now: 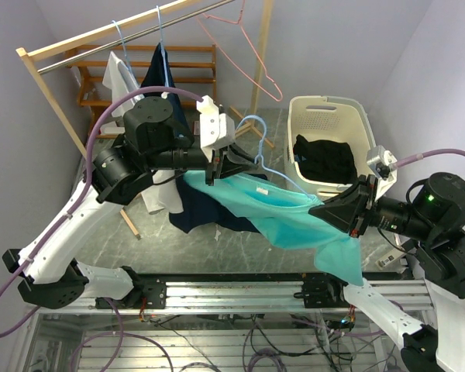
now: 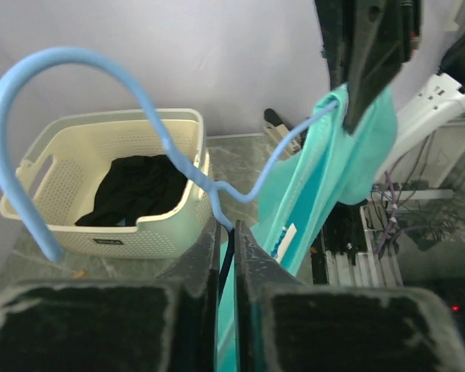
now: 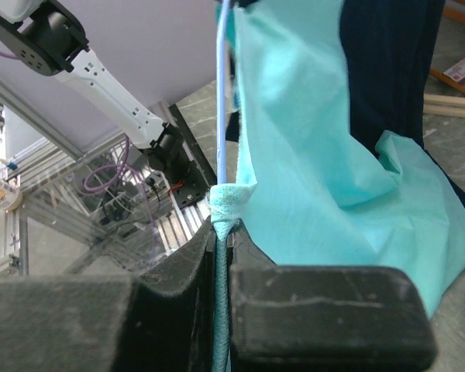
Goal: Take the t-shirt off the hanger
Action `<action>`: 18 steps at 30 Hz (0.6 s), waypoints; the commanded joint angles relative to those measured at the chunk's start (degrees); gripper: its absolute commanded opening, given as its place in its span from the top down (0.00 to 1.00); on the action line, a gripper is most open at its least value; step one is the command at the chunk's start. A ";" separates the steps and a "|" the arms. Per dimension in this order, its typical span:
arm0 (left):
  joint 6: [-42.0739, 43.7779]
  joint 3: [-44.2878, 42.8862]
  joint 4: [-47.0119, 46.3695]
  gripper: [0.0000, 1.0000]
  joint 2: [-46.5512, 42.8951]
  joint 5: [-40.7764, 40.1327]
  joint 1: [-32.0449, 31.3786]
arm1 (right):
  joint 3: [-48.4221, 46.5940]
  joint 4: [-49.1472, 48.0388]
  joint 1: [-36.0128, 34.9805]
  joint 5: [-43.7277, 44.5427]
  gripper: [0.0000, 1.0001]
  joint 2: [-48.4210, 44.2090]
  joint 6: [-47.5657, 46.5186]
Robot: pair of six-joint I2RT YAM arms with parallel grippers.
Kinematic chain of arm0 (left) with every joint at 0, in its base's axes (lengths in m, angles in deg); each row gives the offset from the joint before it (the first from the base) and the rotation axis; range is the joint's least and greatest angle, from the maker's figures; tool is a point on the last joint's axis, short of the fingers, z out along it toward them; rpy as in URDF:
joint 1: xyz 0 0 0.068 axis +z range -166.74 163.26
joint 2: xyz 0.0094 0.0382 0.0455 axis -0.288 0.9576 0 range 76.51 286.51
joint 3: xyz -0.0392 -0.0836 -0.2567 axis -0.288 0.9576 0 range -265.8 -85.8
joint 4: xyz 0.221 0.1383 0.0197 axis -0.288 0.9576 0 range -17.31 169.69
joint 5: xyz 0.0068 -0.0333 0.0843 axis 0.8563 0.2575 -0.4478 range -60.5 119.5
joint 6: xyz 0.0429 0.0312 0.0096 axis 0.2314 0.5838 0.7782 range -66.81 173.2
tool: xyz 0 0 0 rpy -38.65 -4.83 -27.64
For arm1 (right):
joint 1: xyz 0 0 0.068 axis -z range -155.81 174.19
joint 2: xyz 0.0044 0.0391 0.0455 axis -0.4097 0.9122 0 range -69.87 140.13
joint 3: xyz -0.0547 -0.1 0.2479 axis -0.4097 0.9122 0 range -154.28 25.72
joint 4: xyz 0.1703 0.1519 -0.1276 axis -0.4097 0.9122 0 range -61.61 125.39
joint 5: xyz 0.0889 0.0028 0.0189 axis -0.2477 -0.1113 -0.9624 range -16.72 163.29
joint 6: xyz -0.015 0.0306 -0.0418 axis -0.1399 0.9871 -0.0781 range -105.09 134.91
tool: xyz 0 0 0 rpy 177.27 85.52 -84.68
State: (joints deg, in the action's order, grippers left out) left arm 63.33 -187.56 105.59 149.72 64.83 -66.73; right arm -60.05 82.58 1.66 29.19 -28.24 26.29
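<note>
The job is part way done. The t-shirt [image 1: 294, 225] is blue-green and it hangs in the air between the two arms, near the basket [image 1: 298, 124]. It is not off the hanger [image 2: 58, 54] yet. The left gripper [image 2: 225, 232] has its jaws almost closed on the hanger's thin blue wire, just under the hook. The right gripper [image 3: 221, 229] is squeezed tight on a bunch of shirt cloth at the far end of the hanger. I cannot tell if it pinches the wire too. Next, I think the right arm should pull the cloth off that end while the left arm holds the hanger firm
</note>
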 commanded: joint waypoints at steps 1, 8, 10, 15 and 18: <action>-2.35 0.25 -3.73 0.93 -0.01 4.91 -0.08 | 0.37 -2.53 0.02 -2.17 1.00 -0.34 0.06; -0.94 -1.59 -0.23 0.93 1.63 8.92 -0.07 | 0.99 -2.39 0.02 -1.13 1.00 -0.54 -0.19; -0.53 -1.13 -0.36 0.93 1.02 6.50 -0.03 | 1.22 -1.98 0.04 0.85 0.91 -0.90 -0.34; 1.30 -1.69 1.75 0.93 -0.55 0.31 -0.04 | 2.21 0.50 0.02 8.75 0.43 -2.75 -0.59; 2.35 -3.08 3.42 0.93 -1.17 -2.59 -0.07 | 3.93 1.77 0.11 10.81 0.36 -4.70 -0.32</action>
State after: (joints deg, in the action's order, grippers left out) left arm 64.42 -187.62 109.44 150.07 67.89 -66.82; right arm -58.00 82.71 1.79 35.77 -30.36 25.76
